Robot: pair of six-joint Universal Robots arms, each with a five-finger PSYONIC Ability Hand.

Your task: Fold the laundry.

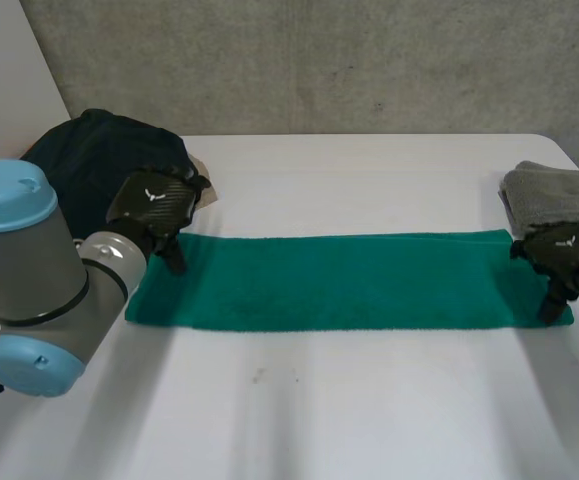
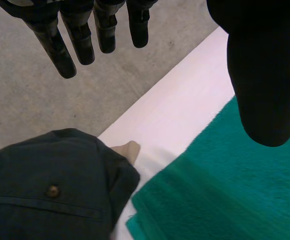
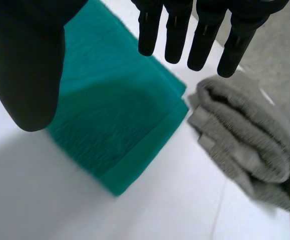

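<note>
**Poised at both ends, gripping nothing**

A long green terry towel [image 1: 349,280] is lying flat across the white table [image 1: 299,410]. The left hand [image 1: 154,205] and right hand [image 1: 561,255] are hanging at its short ends, fingers straight and spread from the thumbs, holding nothing. Farther back, a dark navy bundled garment [image 1: 94,165] and a folded grey towel [image 1: 559,195] are sitting beside those ends

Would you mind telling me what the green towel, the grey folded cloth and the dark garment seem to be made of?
Green towel: likely terry cotton, matte, fuzzy pile with flat woven hem. Grey cloth: thicker looped terry, probably. Dark garment: smooth woven fabric, perhaps cotton twill; stitched seam and button.
</note>
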